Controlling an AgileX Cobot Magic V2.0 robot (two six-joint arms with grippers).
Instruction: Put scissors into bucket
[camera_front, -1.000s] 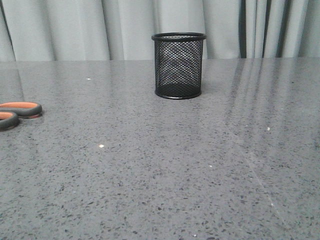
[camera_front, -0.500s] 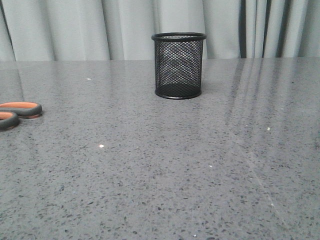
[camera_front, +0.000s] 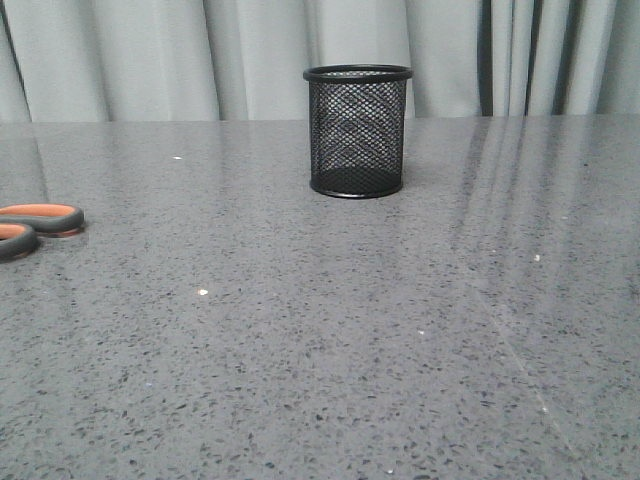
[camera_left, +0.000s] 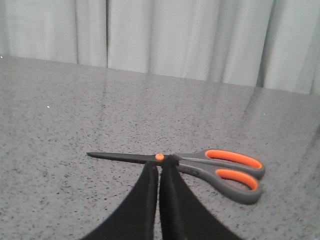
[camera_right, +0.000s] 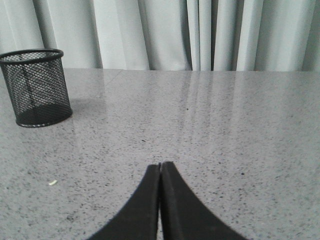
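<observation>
The scissors (camera_left: 226, 166) lie flat on the grey table, dark blades shut, grey handles lined in orange. In the front view only their handles (camera_front: 40, 222) show, at the far left edge. My left gripper (camera_left: 159, 166) is shut, its tips just in front of the scissors' orange pivot, holding nothing. The bucket (camera_front: 357, 130), a black wire-mesh cup, stands upright at the back middle of the table. My right gripper (camera_right: 160, 164) is shut and empty over bare table, with the bucket (camera_right: 37, 87) well off to one side. Neither gripper shows in the front view.
The speckled grey tabletop (camera_front: 320, 330) runs back to a pale curtain (camera_front: 150, 60). A few small white specks (camera_front: 203, 292) lie on the surface.
</observation>
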